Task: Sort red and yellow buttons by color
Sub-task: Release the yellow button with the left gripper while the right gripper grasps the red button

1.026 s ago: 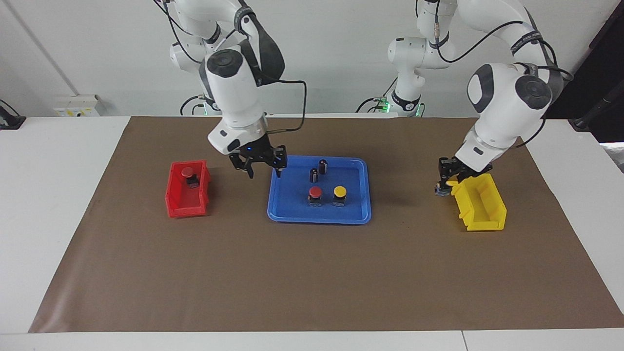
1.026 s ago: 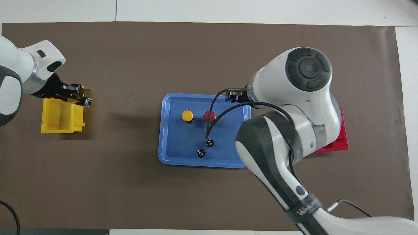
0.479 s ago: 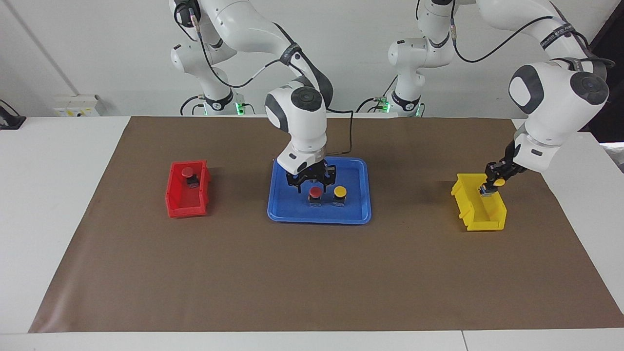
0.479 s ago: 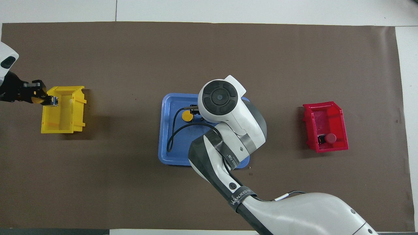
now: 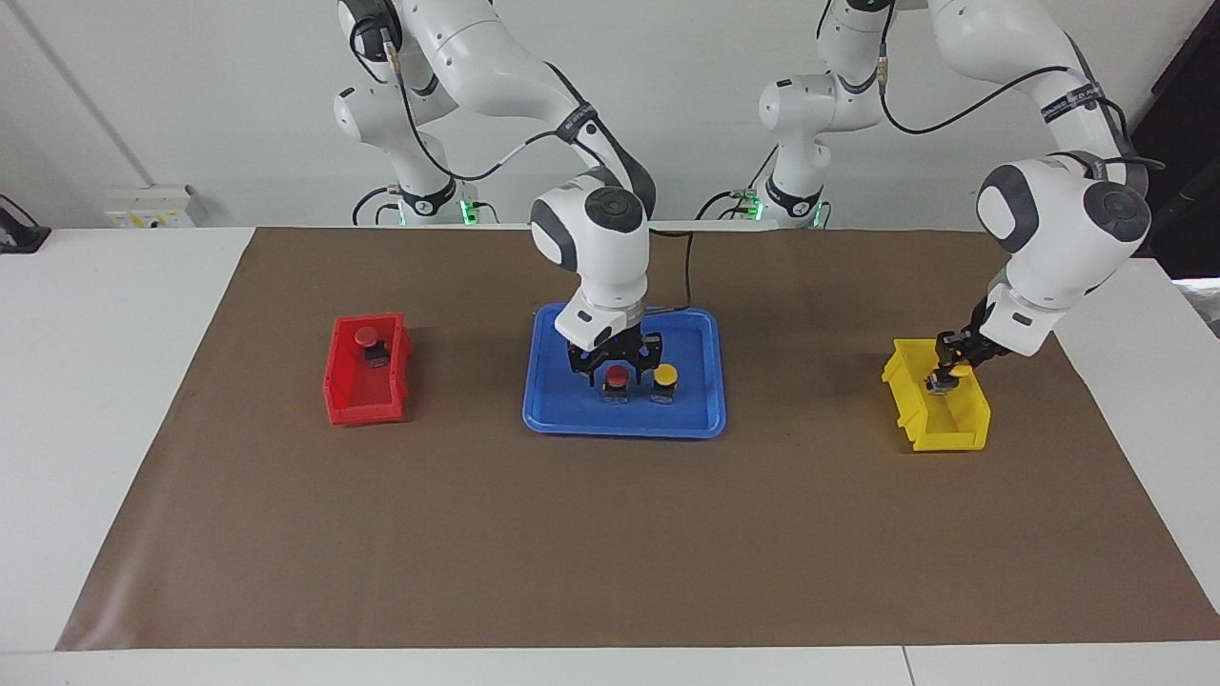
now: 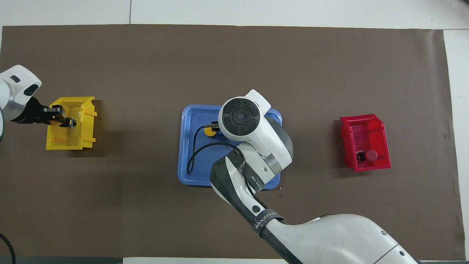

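Observation:
A red button (image 5: 618, 378) and a yellow button (image 5: 664, 375) stand side by side in the blue tray (image 5: 562, 405). My right gripper (image 5: 618, 367) is open and low over the red button, with a finger on each side of it. In the overhead view the right arm hides that button, and only part of the tray's yellow button (image 6: 209, 131) shows. My left gripper (image 5: 945, 378) is shut on a second yellow button (image 5: 957, 369) and holds it inside the yellow bin (image 5: 939, 419). Another red button (image 5: 366, 335) lies in the red bin (image 5: 362, 405).
The red bin (image 6: 366, 128) sits toward the right arm's end of the brown mat, the yellow bin (image 6: 69, 141) toward the left arm's end, and the blue tray (image 6: 190, 157) between them. The two dark cylinders in the tray are hidden by the right arm.
My right gripper moved from the tray's edge to the red button and came down around it. My left gripper carried its yellow button from beside the yellow bin into it and lowered.

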`<control>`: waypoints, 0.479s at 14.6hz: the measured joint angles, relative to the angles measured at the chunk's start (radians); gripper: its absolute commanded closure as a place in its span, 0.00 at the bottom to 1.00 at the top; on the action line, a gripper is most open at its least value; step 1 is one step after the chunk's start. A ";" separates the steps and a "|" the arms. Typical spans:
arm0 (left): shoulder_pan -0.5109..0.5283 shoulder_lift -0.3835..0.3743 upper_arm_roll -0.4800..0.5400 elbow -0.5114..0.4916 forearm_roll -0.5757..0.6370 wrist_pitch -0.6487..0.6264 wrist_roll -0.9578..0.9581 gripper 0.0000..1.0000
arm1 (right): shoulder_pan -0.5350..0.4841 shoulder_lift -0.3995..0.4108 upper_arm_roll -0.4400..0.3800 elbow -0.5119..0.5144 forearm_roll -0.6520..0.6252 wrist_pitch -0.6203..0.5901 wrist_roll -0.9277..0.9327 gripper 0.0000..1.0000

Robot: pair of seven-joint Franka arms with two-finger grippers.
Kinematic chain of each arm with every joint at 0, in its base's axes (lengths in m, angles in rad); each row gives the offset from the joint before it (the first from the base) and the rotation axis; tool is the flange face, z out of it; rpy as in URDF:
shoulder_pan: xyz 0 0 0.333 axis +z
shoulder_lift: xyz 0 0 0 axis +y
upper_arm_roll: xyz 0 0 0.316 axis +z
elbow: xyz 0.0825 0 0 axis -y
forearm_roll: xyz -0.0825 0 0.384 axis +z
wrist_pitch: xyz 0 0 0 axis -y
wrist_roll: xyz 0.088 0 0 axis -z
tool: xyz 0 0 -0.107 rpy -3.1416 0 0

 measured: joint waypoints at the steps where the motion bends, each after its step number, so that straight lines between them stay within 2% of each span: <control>1: 0.002 -0.004 0.001 -0.020 0.000 0.017 0.004 0.99 | 0.003 0.000 0.000 -0.002 0.000 0.001 0.000 0.34; 3: 0.004 -0.010 0.001 -0.048 0.000 0.029 0.006 0.99 | 0.004 0.000 0.000 -0.003 0.000 0.001 0.000 0.48; 6: 0.005 -0.014 0.001 -0.104 0.000 0.068 0.007 0.99 | 0.004 0.000 -0.001 -0.006 0.000 0.001 0.000 0.77; 7: 0.007 -0.016 0.001 -0.121 0.000 0.081 0.008 0.94 | 0.003 0.000 -0.002 -0.006 0.000 0.002 0.000 0.81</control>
